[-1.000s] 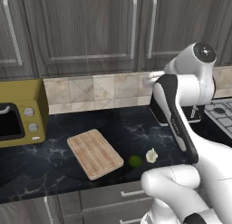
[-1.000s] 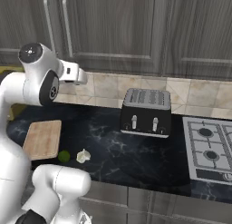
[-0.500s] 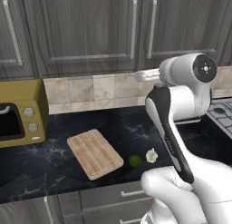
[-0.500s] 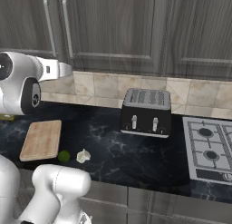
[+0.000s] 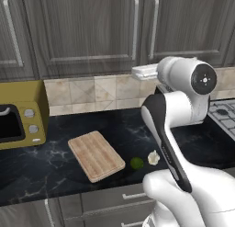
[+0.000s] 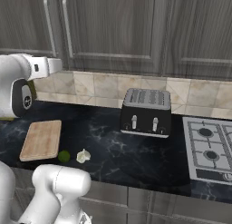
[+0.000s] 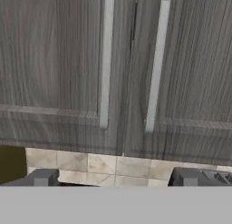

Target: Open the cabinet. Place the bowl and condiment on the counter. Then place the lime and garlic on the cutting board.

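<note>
So we're parked in front of the cabinet, doors shut, dark grey wood grain with two long silver bar handles side by side near the middle seam. Our claw is spread wide with nothing in it, aimed at the doors from a bit below the handle ends. We'd guess those bars are stiff, smooth metal and a little slippery, so pinching one low down across its width looks best. Down on the black marbled surface the lime and garlic sit just beside each other, near the tan plank cutting board. Both look light and likely to roll.
</note>
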You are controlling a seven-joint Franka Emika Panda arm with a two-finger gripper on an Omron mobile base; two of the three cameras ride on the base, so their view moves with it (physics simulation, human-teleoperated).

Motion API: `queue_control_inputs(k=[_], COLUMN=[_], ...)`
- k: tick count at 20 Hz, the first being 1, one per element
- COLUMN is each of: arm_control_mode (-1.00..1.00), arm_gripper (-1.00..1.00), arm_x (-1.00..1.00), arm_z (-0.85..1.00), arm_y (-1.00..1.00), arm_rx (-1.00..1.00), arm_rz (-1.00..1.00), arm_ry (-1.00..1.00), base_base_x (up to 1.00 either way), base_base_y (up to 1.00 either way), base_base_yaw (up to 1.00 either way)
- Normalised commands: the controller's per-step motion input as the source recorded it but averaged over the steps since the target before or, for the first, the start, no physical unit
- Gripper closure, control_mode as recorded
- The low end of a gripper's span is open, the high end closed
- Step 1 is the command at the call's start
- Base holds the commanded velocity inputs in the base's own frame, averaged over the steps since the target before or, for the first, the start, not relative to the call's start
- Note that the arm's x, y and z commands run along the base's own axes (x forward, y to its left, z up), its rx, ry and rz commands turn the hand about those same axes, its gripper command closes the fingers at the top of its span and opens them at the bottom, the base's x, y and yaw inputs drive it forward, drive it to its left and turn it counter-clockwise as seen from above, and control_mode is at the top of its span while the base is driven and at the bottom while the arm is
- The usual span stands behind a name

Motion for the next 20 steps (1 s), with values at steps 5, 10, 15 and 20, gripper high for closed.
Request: queue_control_inputs(k=[5,10,15,20], arm_control_mode=[-1.0,-1.0,-1.0,-1.0], arm_gripper=[-1.0,-1.0,-1.0,-1.0], arm_x=[-0.03,0.0,0.0,0.0], arm_z=[0.23,0.34,0.19,0.01], arm_y=[0.04,0.0,0.01,0.08], arm_rx=[0.0,0.0,0.0,0.05], arm_rz=[0.0,0.01,0.05,0.08], arm_ry=[-0.01,0.04,0.04,0.08], base_base_x=[0.0,0.0,0.0,0.0], base_base_y=[0.0,0.0,0.0,0.0], base_base_yaw=[0.0,0.0,0.0,0.0])
